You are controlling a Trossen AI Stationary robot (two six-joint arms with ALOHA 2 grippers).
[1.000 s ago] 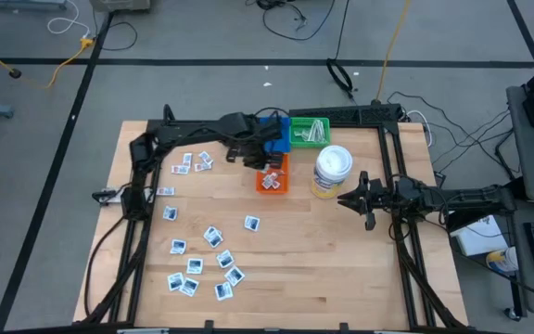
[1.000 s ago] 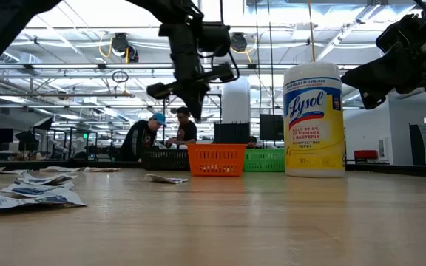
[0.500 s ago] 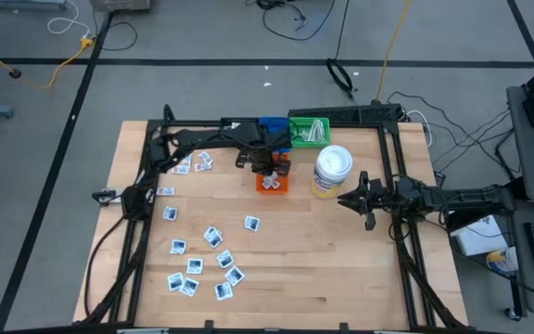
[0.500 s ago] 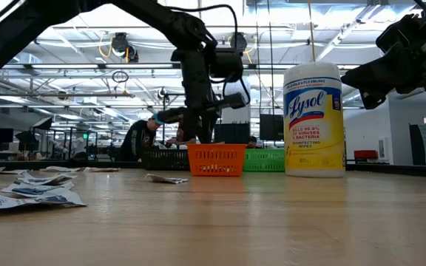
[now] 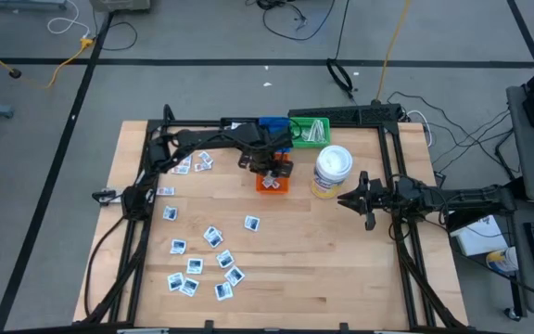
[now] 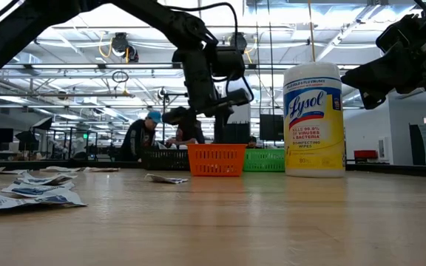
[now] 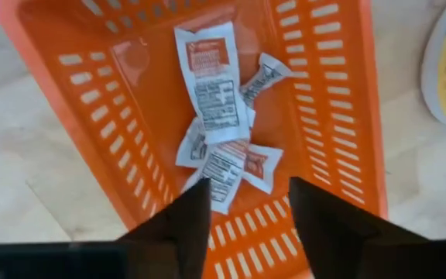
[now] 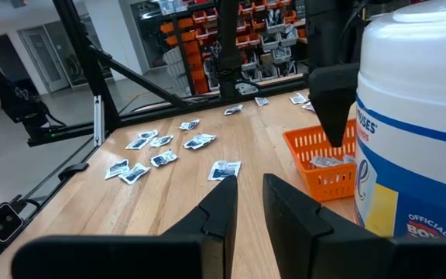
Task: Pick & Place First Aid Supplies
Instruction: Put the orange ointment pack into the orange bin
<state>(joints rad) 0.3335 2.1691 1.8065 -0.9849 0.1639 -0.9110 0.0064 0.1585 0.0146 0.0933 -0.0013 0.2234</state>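
Fingers [image 7: 184, 225] of the left gripper [image 7: 242, 221] spread apart, nothing between them, hanging over the orange basket [image 7: 107, 116]. Several white packets [image 7: 211, 85] with red and dark print lie piled on the basket floor. Right gripper [image 5: 349, 199] hovers beside the yellow wipes canister [image 5: 330, 173], fingers nearly together with a narrow gap, nothing in it.

Near table edge: cluster of loose square packets [image 5: 197, 269] with blue print, scattered on bare wood. One single packet [image 5: 251, 223] lies between that cluster and the basket. Farther back, a few more packets [image 5: 191, 163] under the left arm. Beyond the basket, a green bin [image 5: 309, 132] and a blue bin [image 5: 272, 123], side by side.
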